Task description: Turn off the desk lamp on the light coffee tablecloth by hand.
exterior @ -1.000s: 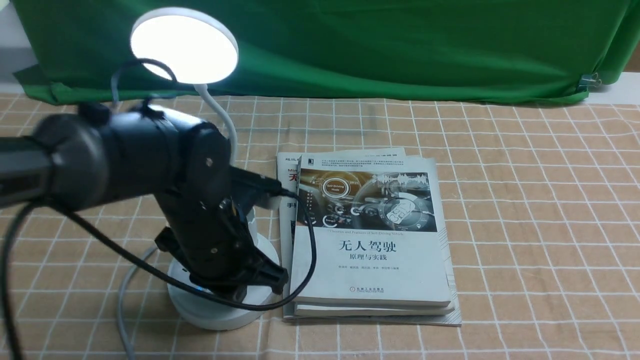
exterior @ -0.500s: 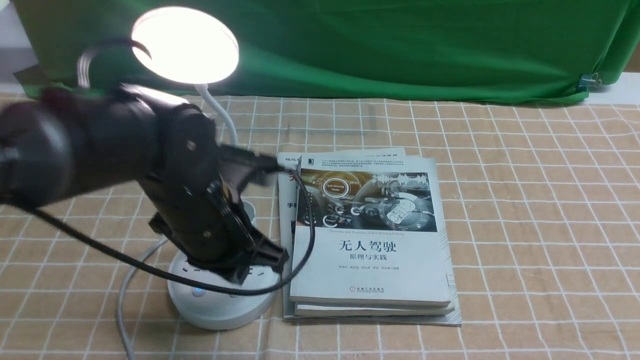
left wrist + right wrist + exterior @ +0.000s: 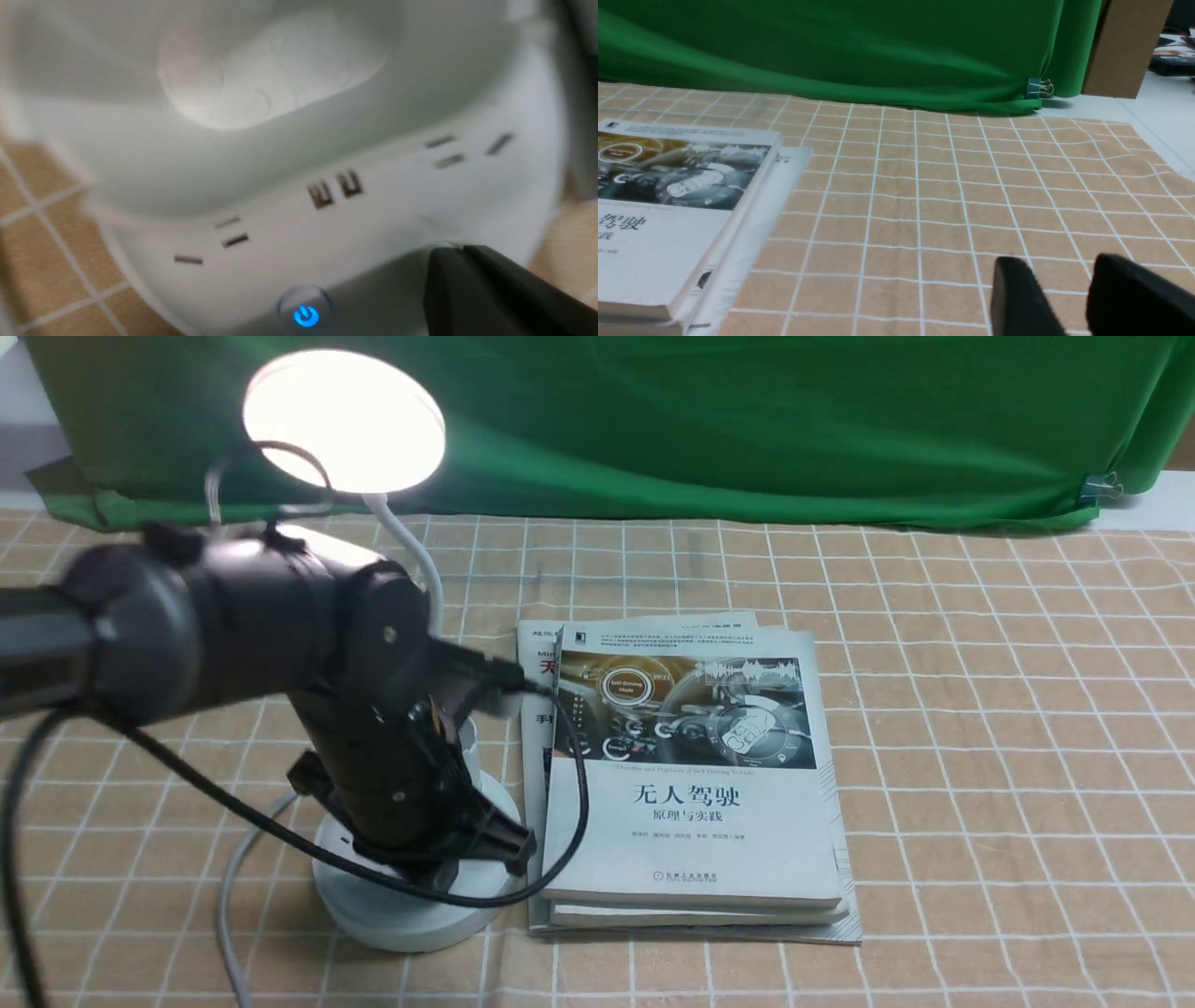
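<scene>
Lamp: the desk lamp [image 3: 344, 420] is lit, at the left of the light coffee tablecloth [image 3: 980, 709].
Left gripper [image 3: 509, 845]: tips pressed together, down at the lamp's base.
Could go wrong: the tip lands beside the blue button [image 3: 306, 316], so nothing clicks. A hard push could shove the lamp into the books [image 3: 691, 803].
Count: one lamp, one glowing button, one book pile, two grippers.
Right gripper [image 3: 1059, 266]: spread apart, empty.

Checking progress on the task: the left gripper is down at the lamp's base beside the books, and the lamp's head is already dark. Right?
No: the desk lamp's head is lit, glowing brightly in the front view. The left gripper is indeed down at the lamp's base, beside the books.
</scene>
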Tool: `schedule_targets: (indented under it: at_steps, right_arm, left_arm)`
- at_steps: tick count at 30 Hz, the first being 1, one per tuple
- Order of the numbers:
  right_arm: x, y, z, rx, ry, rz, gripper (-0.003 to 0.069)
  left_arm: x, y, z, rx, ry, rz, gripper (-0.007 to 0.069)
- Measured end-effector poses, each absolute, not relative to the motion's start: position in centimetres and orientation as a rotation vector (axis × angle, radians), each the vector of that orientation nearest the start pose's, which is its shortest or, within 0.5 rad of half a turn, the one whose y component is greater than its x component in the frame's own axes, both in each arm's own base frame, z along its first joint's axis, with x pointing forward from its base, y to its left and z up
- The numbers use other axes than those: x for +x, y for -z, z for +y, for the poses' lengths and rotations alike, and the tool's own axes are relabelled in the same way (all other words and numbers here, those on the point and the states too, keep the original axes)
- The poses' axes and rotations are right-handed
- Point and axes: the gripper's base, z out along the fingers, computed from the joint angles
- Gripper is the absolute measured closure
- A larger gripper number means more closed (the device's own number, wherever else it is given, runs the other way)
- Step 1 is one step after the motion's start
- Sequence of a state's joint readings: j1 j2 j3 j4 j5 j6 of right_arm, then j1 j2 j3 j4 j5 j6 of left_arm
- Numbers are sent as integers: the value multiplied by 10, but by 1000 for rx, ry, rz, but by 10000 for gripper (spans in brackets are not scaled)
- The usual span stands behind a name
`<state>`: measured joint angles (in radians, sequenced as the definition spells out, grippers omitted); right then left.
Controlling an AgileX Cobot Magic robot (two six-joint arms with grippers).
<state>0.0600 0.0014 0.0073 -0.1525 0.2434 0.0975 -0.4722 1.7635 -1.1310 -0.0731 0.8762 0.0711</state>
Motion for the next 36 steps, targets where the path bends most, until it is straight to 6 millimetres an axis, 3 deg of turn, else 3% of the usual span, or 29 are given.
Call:
schedule_targets:
  at_steps: [10,18,27,30,36]
  right_arm:
    - [56,-189,0,-69,25,1732,417]
    - [56,-189,0,-69,25,1732,417]
    - [56,-189,0,-69,25,1732,417]
    - [56,-189,0,-69,25,1732,417]
    - [56,-189,0,-69,25,1732,417]
  left_arm:
    - [293,-194,-155,746,132,2904,629]
    - [282,-231,-150,722,165,2805,629]
    - [277,-244,-149,700,200,2770,629]
    - [271,-254,-146,687,215,2728,629]
    - [231,-287,-126,605,290,2491,628]
